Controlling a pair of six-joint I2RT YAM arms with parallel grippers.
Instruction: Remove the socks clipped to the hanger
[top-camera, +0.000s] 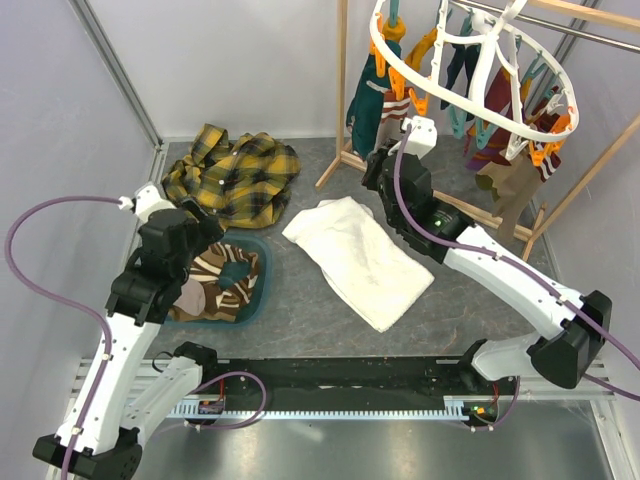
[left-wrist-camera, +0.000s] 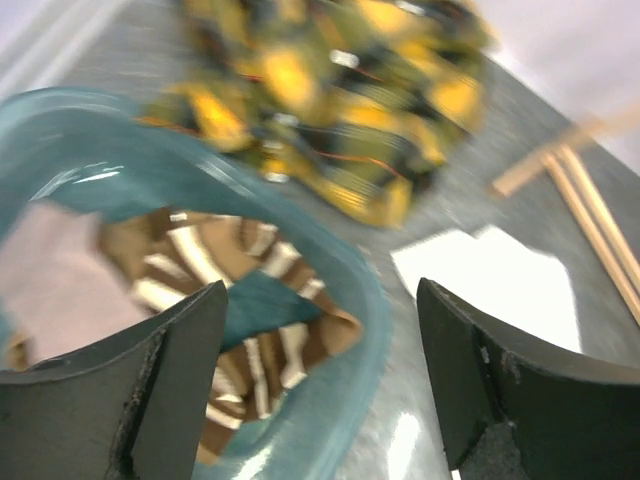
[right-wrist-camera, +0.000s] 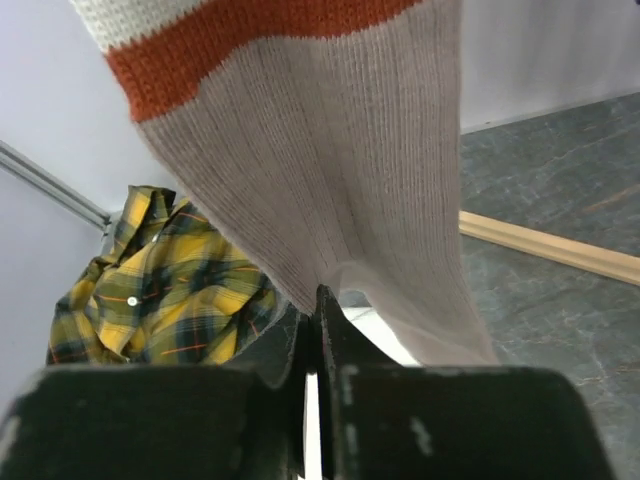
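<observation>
The white oval hanger (top-camera: 500, 110) hangs at the top right with several socks (top-camera: 505, 185) clipped under it by orange and teal clips. My right gripper (top-camera: 380, 168) is below its left end. Its jaws (right-wrist-camera: 318, 300) are shut on the lower edge of a grey ribbed sock (right-wrist-camera: 330, 170) with an orange band, which still hangs from above. My left gripper (top-camera: 203, 238) is open and empty (left-wrist-camera: 320, 290), high over the teal basin (top-camera: 258, 300). The basin holds brown and cream striped socks (left-wrist-camera: 225, 270).
A yellow-black plaid shirt (top-camera: 232, 172) lies at the back left and a white towel (top-camera: 358, 258) lies mid-table. The wooden rack frame (top-camera: 342, 90) stands behind the right arm, its base bar (right-wrist-camera: 560, 250) on the floor.
</observation>
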